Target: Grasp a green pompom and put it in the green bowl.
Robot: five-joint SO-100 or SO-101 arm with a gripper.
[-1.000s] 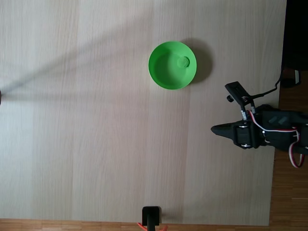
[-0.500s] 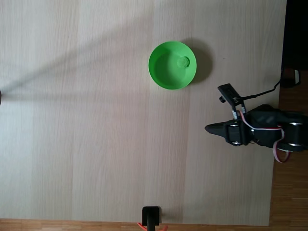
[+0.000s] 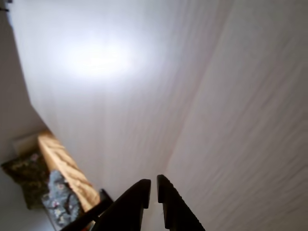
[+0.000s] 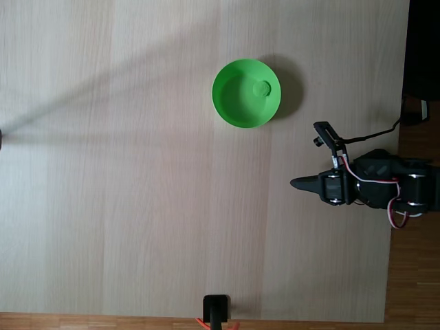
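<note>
1. Your claw [image 3: 153, 188] sits with its two black fingers pressed almost together, a thin sliver of light between the tips and nothing pinched, as the wrist view shows from the bottom edge
2. From the fixed view, you see the same claw [image 4: 294, 183] pointing left off the black arm [image 4: 375, 189] at the right side of the table, its tip narrowed to a point
3. Your green pompom [image 4: 262, 88] lies inside the green bowl [image 4: 230, 103], resting against the inner wall on the bowl's right side in the fixed view
4. That bowl stands upright on the pale wooden table [image 4: 137, 206], above and to the left of the claw, well apart from it, throwing a dark shadow to its right
5. Red and white wires [image 4: 371, 180] loop over the arm's body, and a small black part [image 4: 328, 134] juts out above it
6. At the table's bottom edge you can make out a small black clamp-like object [image 4: 216, 307]
7. Beyond the table edge, the wrist view gives you a strip of orange-brown wood [image 3: 62, 166] and blurred dark clutter [image 3: 29, 178] at lower left
</note>
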